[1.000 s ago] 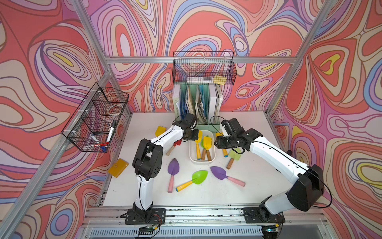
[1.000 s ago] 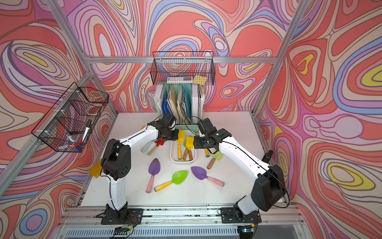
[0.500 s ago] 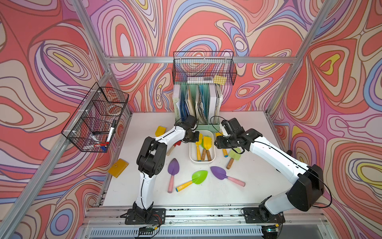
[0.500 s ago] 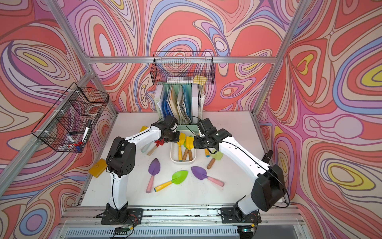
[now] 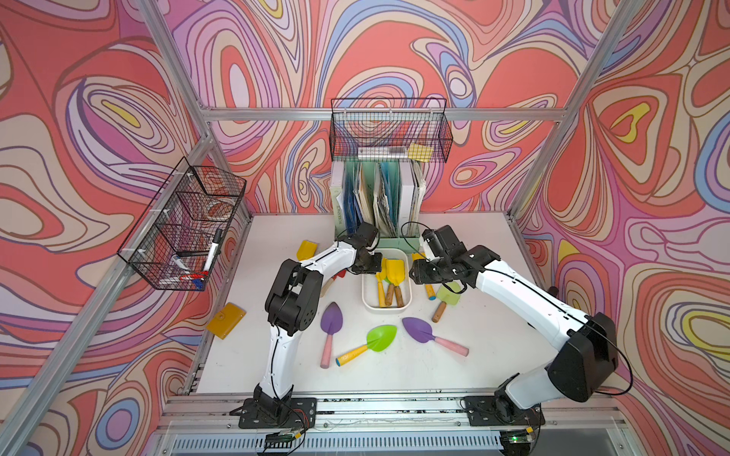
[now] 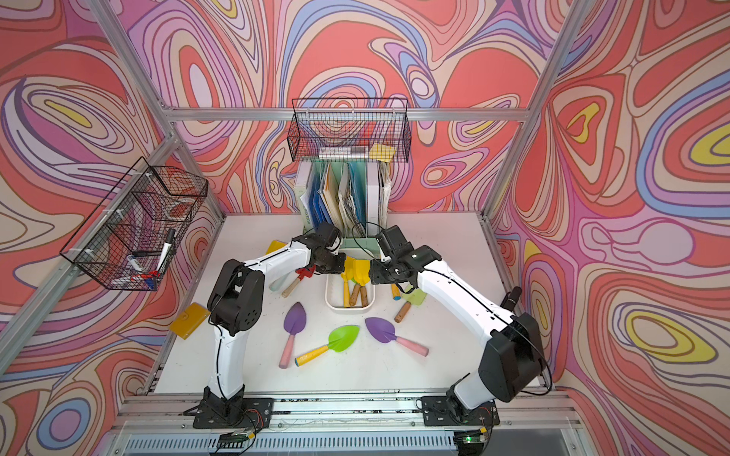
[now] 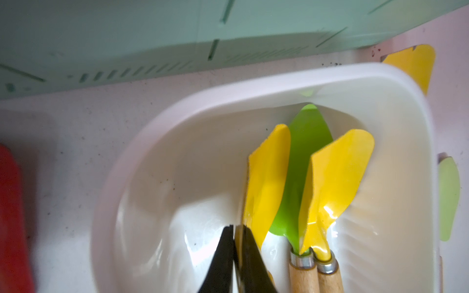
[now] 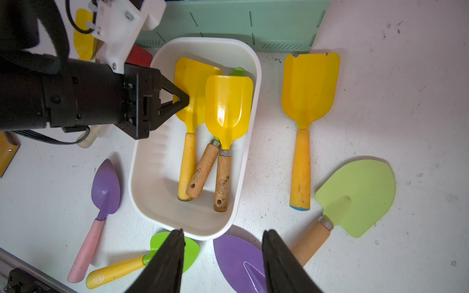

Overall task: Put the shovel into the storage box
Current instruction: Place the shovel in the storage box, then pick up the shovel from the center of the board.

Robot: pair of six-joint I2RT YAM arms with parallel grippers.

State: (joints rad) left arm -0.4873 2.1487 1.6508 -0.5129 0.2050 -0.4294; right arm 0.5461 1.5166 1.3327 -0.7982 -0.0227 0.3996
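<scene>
The left gripper [image 8: 184, 99], black and two-fingered, reaches in over one long rim of the storage box [image 8: 254, 76], a shallow white tub. Its fingertips are pinched together on the side edge of the blade of a yellow shovel [image 8: 186, 162]. In the left wrist view that thin yellow edge sits clamped between the two black fingers [image 7: 223, 256]. The shovel lies inside the box, its yellow handle running away from the fingertips along the box floor. Touching it on the side away from the gripper is a wooden-handled yellow shovel [image 8: 228, 106]. A green shovel [image 7: 304, 157] is tucked beneath both blades. Across the box from the left gripper, the right gripper [image 8: 220, 253] hovers with its fingers spread apart and nothing between them. Beyond the far rim, on the white table [image 8: 406, 101], a second all-yellow shovel [image 8: 308, 88] lies parallel to the box, with a pale green shovel [image 8: 360, 195] beside it. Near the box's end farthest from the left gripper lie two purple shovels [image 5: 332, 321] [image 5: 420, 331] and a bright green shovel [image 5: 381, 338]. At the box's opposite end stands a mint-green file holder [image 8: 228, 22].
</scene>
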